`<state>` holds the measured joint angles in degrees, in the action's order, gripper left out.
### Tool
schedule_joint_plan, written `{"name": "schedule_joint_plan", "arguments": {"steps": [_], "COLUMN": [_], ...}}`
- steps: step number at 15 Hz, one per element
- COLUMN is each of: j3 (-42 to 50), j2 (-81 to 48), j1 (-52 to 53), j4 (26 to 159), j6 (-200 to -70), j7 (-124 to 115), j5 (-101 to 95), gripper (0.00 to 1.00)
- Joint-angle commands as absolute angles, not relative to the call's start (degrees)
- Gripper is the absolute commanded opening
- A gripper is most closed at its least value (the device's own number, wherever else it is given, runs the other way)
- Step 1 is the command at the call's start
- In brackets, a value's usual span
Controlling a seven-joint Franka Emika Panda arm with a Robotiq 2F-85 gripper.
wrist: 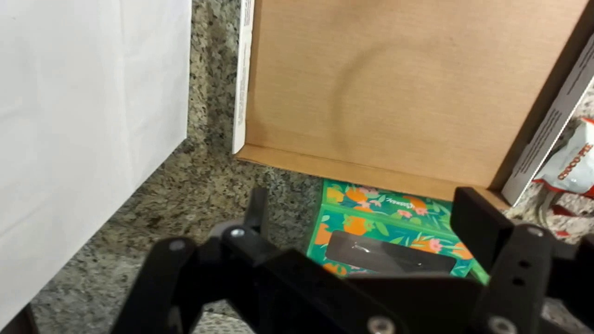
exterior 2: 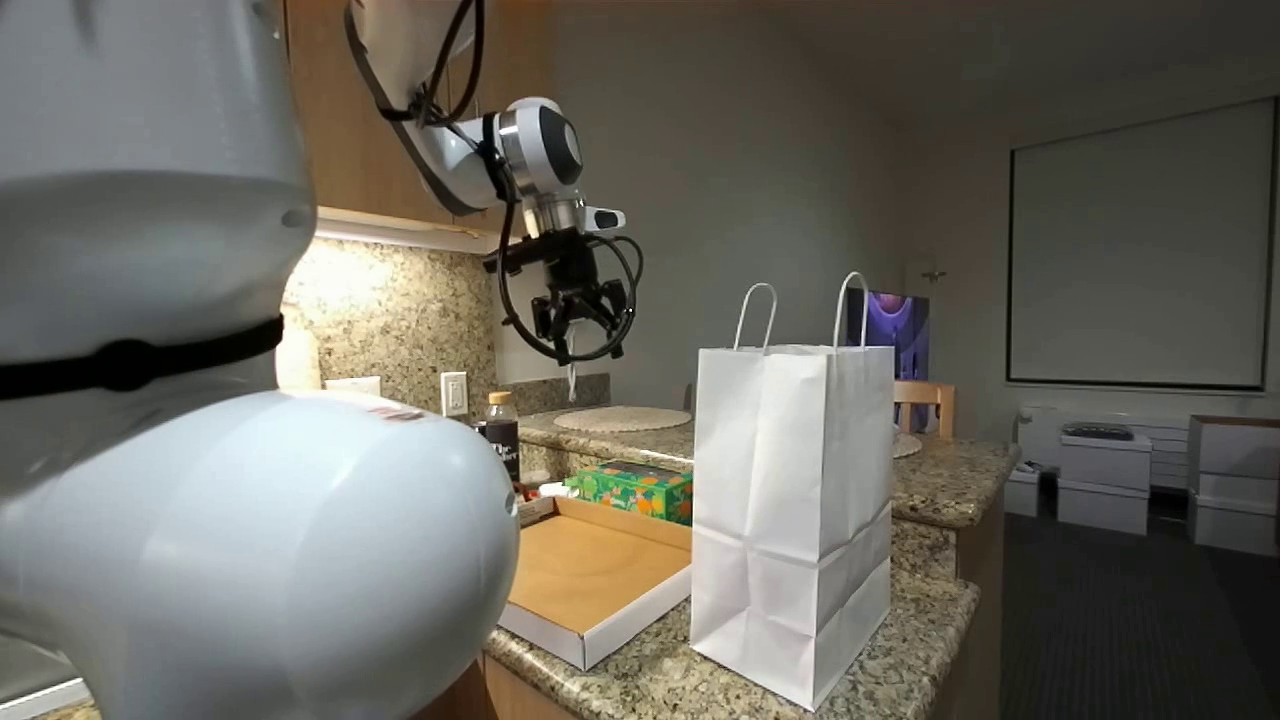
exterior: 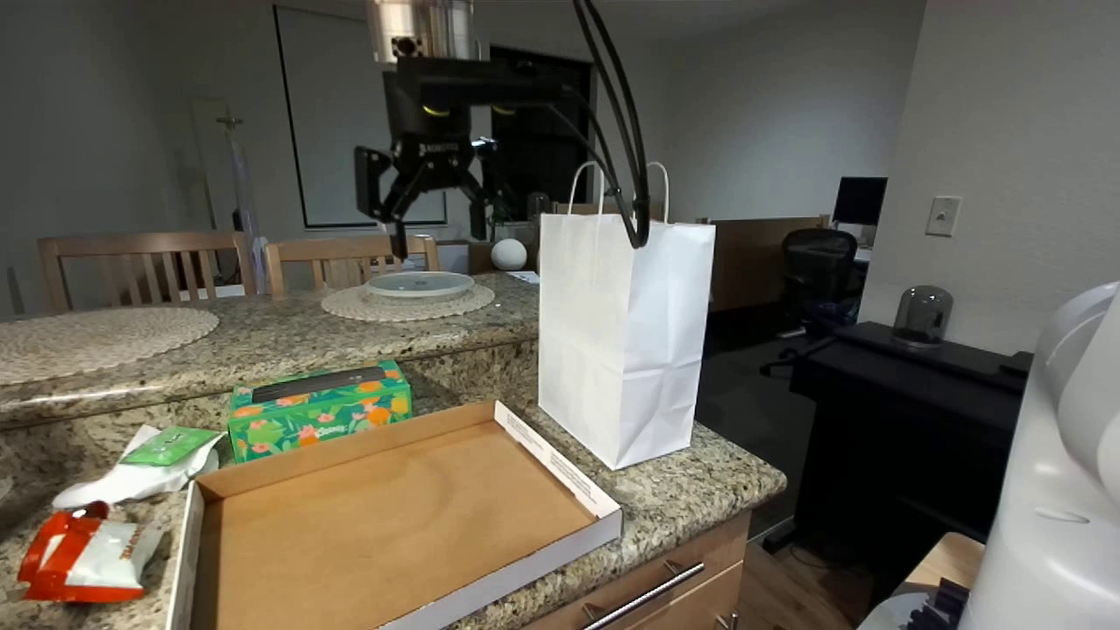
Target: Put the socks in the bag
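Counter point(exterior: 722, 477) bears upright white bag point(exterior: 604, 341), just beside cardboard tray point(exterior: 394, 516). Bag paper: likely light, crushable. Gripper point(exterior: 439, 231) hangs above, fingers point(wrist: 480, 222) spread, nothing between. Bag's handles point(exterior 2: 853, 276): best hold. Socks not in sight, bag's inside hidden; probably soft, light, pinched mid-fabric.

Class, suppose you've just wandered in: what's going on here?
A robot arm holds its claw, open and empty, above the counter. The white paper bag stands upright beside a shallow cardboard tray. No socks can be made out, and the bag's inside is hidden, so whether any are packed is unclear.
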<state>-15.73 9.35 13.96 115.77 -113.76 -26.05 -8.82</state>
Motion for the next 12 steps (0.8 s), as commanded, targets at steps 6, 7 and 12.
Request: {"name": "schedule_joint_plan", "arguments": {"steps": [6,7,12], "j3": [-15.48,-15.48,-15.49], "j2": [9.55,9.65,9.88], "j1": [13.57,13.56,13.55], "j4": [121.36,121.36,121.36], "j6": [-120.33,-120.33,-120.33], "j7": [-16.34,-16.3,-16.28], "j5": [-4.59,-4.58,-4.57], "gripper": [1.0,1.0,1.0]}}
